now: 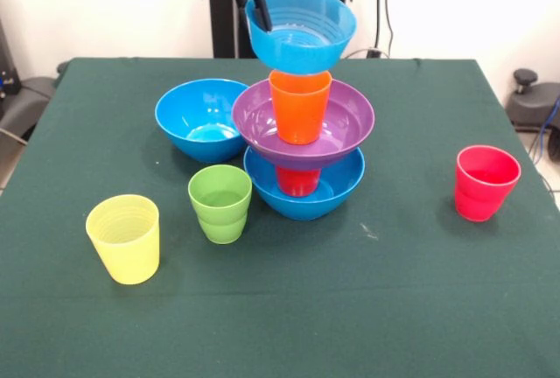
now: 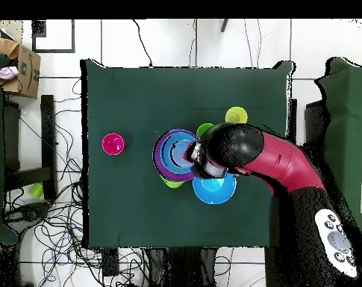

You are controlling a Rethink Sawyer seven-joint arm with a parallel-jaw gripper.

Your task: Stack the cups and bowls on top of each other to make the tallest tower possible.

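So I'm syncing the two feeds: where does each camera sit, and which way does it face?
Front view: across the table from the robot, facing its pedestal; shows the gripper on the small blue bowl above the tower.
Overhead view: above the table, looking straight down, base at the bottom; shows the red arm over the tower.
Shared: tower, pinkish-red cup, yellow cup.

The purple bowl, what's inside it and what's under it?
Inside the purple bowl stands an orange cup. Under it a red cup sits in a big blue bowl; the red cup's top is hidden.
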